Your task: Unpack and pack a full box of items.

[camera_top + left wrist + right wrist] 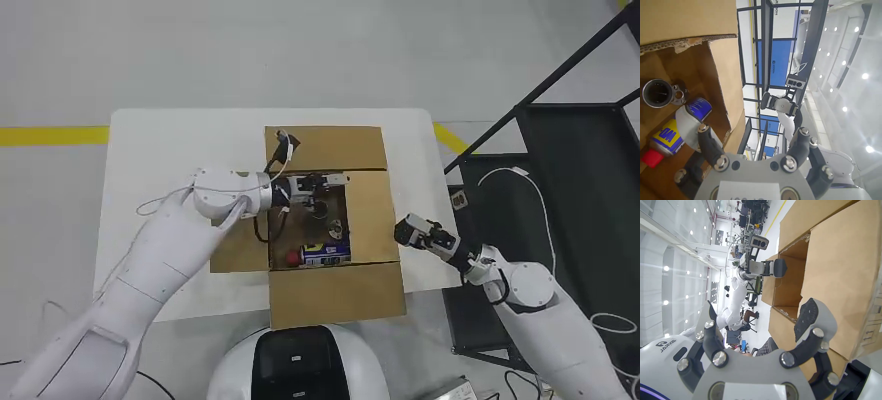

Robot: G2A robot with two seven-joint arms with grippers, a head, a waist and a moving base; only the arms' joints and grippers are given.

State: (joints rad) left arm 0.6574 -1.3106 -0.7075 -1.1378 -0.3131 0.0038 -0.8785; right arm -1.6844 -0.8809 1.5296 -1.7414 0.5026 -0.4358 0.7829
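The right gripper [758,306] is hanging at the near right of the table [150,150], just beside the right flap of the box [330,148] and outside it. Its 2 fingers are spread wide apart and are gripping nothing.

The cardboard box is sitting in the middle of the table with all 4 flaps folded outward. At the near end of its inside, a spray can [322,255] with a blue and yellow body and a red cap is lying on its side across the box floor, the cap pointing left.

Farther in, the left gripper [742,123] is reaching in from the left, at the far part of the opening. Its fingers are also spread wide, with nothing between them. In the left wrist view, 1 white-backed finger [687,123] is showing in front of the spray can, but whether it is touching the can is not clear.

A metal tube with a bolt flange [657,92] is lying in the box beyond the can, with its open end facing the left wrist camera.

At the far side, the far flap is folded open above the table.
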